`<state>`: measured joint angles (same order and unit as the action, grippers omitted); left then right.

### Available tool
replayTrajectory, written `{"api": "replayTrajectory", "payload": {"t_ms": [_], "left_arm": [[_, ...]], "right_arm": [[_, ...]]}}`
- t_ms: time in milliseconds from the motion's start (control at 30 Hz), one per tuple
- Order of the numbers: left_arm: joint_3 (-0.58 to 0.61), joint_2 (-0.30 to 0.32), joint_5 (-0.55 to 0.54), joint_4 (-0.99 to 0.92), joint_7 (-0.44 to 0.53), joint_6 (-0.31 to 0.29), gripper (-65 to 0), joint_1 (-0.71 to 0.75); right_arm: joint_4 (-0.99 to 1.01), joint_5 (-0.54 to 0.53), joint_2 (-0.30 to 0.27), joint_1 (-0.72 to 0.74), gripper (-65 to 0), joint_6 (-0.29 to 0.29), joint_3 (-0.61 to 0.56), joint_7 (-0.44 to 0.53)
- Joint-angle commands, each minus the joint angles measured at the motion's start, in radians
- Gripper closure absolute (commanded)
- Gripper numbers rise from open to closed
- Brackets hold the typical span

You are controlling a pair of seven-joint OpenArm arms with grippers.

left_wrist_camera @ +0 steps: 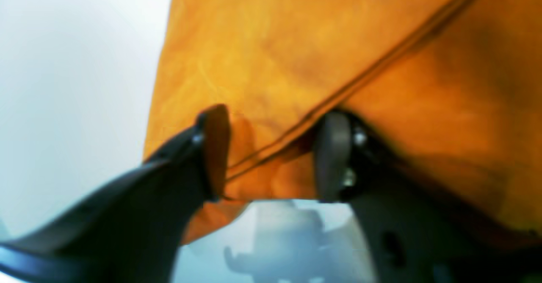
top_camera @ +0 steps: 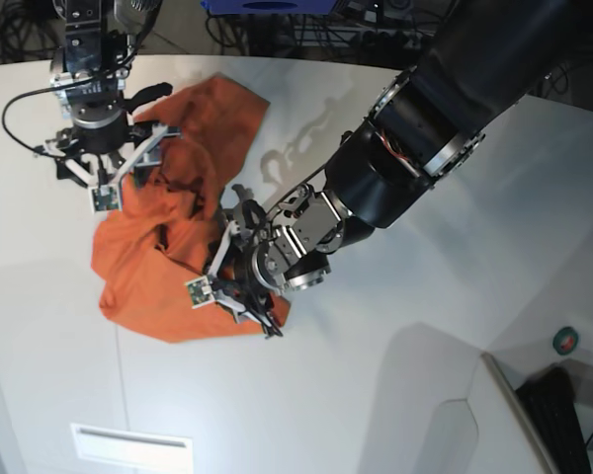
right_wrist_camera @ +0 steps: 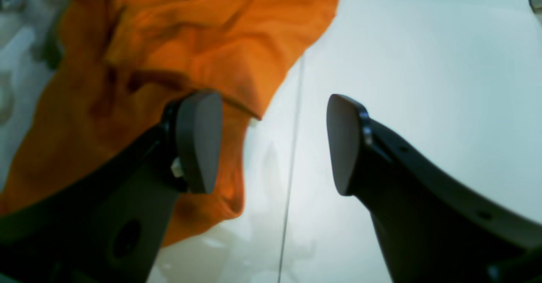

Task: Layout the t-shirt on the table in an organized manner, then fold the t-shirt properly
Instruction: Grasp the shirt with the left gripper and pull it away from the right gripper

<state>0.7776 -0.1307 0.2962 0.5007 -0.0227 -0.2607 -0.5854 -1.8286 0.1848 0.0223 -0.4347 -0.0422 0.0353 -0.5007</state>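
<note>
Right now I am closing my left gripper on a hemmed edge of the t-shirt; cloth lies between the jaws at centre frame, though I cannot tell if they are pinching yet. My right gripper is hanging wide and empty beside the bunched cloth, above the table. I judge I should be seating the seam deep, then drawing outward slowly.

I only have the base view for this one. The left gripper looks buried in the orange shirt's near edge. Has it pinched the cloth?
Observer: Not yet. In the left wrist view, the left gripper has its pads apart, straddling the t-shirt.
Operator: What sits between the pads?
Observer: A stitched seam crosses the gap diagonally.
Operator: And the right gripper, holding anything?
Observer: No. The right gripper is open, with the t-shirt's edge by one pad and bare table across the rest of the gap.
</note>
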Motion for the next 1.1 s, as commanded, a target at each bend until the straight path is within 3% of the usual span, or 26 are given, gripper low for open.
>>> {"api": "replayTrajectory", "payload": {"t_ms": [0, 100, 233, 333, 433, 500, 567, 667, 767, 833, 900, 1067], "left_arm": [[-0.005, -0.019, -0.007, 0.016, 0.016, 0.011, -23.7, -0.041], [-0.005, -0.020, -0.050, 0.016, 0.014, 0.011, -16.9, -0.052], [-0.004, -0.019, -0.130, 0.011, 0.013, 0.011, 0.0, -0.080], [-0.004, -0.019, -0.199, 0.008, -0.007, 0.011, 0.0, -0.098], [-0.005, -0.019, -0.292, 0.022, -0.132, 0.011, 0.0, -0.109], [-0.007, -0.011, -0.368, 0.062, -0.164, 0.013, 0.0, -0.110], [-0.034, 0.024, -0.432, 0.132, -0.199, 0.014, 0.0, -0.109], [-0.149, 0.078, -0.480, 0.299, -0.337, 0.016, 0.0, -0.091], [-0.266, 0.144, -0.472, 0.499, -0.458, 0.018, 0.0, -0.029], [-0.317, 0.185, -0.427, 0.612, -0.506, 0.018, 0.0, 0.020], [-0.363, 0.213, -0.343, 0.721, -0.544, 0.018, 0.0, 0.081], [-0.504, 0.220, -0.136, 0.975, -0.675, 0.010, 0.0, 0.244]], "right_arm": [[-0.015, 0.003, 0.005, 0.009, -37.7, 0.006, -0.012, 0.026], [-0.009, 0.003, 0.012, 0.007, -37.7, 0.006, -0.018, 0.026], [0.020, 0.003, 0.006, 0.015, -37.5, 0.006, -0.059, 0.026], [0.071, 0.003, 0.009, 0.037, -37.5, 0.006, -0.073, 0.026], [0.111, 0.003, 0.011, 0.073, -37.5, 0.006, -0.071, 0.027], [0.119, 0.003, 0.011, 0.096, -37.5, 0.006, -0.071, 0.027], [0.139, 0.003, 0.011, 0.126, -37.5, 0.006, -0.071, 0.027], [0.229, 0.003, 0.009, 0.193, -37.4, 0.006, -0.067, 0.027], [0.344, 0.005, 0.001, 0.251, -29.0, 0.006, -0.065, 0.027], [0.392, 0.006, -0.012, 0.267, -17.4, 0.006, -0.065, 0.027], [0.422, 0.006, -0.023, 0.268, -1.7, 0.006, -0.065, 0.027], [0.410, 0.011, -0.032, 0.221, 0.0, 0.006, -0.065, 0.026]]}}
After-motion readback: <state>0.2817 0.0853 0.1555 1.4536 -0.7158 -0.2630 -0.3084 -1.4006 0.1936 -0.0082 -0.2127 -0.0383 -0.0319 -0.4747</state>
